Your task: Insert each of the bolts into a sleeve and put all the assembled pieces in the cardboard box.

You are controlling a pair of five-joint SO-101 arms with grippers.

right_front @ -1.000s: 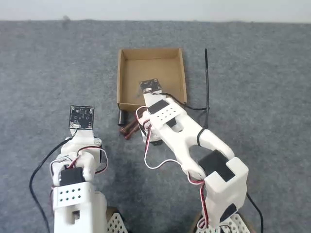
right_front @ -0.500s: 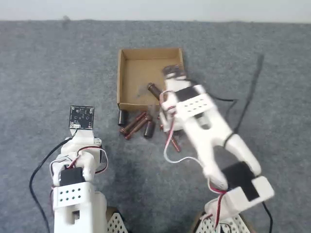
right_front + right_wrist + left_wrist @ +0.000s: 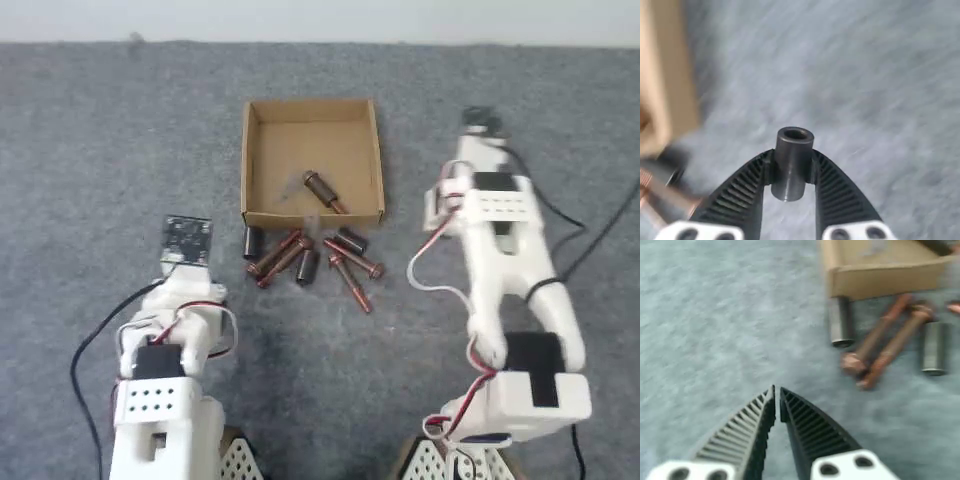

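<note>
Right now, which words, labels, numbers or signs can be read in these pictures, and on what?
No text can be read.
The cardboard box bears no print.
Any marks on the left arm's camera board are too small to tell.

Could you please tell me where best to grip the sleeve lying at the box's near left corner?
I'd take the sleeve at mid-length from above, fingers across its round sides. It lies flat with one end toward the box wall, so the ends are awkward; the bolts beside it leave a narrow gap.
</note>
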